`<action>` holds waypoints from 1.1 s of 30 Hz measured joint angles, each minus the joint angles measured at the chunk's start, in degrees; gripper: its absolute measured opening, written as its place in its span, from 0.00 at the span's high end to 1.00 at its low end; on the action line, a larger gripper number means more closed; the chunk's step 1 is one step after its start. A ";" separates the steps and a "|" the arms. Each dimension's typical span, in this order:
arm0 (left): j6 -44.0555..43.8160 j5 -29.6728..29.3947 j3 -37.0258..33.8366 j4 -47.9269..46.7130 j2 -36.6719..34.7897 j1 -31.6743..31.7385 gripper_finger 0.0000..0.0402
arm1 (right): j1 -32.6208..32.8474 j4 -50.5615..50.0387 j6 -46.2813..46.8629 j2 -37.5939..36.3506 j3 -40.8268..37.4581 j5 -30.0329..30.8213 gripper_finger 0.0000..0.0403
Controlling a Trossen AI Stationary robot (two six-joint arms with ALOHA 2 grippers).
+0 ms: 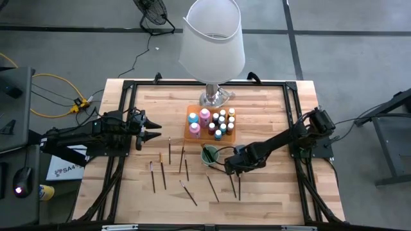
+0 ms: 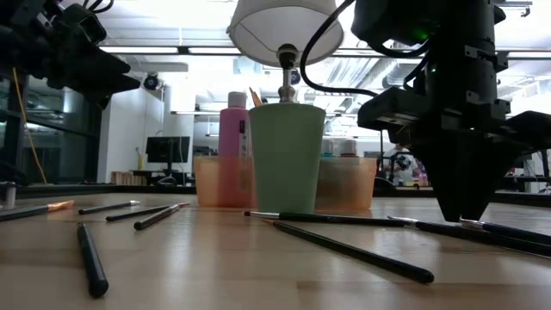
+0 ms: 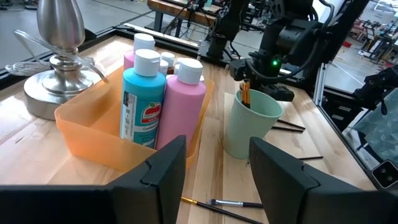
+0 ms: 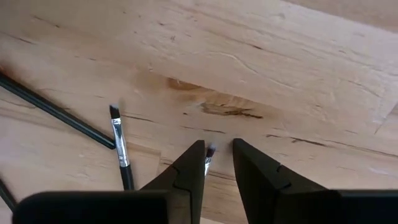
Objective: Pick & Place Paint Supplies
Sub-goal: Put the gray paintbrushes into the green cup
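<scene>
on table, about nine loose brushes [image 1: 163, 174], one cup [image 1: 209, 156]

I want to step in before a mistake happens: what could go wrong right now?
The right hand is down at the wood with a thin brush tip between its narrowly parted fingers; the brush could slip out or the fingers could scrape the table. Neighbouring brushes lie close and might get nudged.

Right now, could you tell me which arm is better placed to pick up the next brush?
Right. The right gripper is down at the table, jaws straddling a brush tip. The left gripper hovers open, away from the brushes.
</scene>
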 joint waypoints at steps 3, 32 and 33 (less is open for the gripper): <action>0.00 0.00 0.00 0.00 0.01 0.02 0.57 | 0.62 -0.01 1.89 0.00 0.00 0.68 0.81; 0.00 0.00 0.00 0.00 -0.01 0.00 0.57 | 0.61 -0.06 2.73 -0.14 -0.12 -1.70 0.99; 0.00 0.00 0.00 0.00 0.01 0.00 0.57 | 0.62 0.11 2.60 -0.71 -0.16 -1.57 0.99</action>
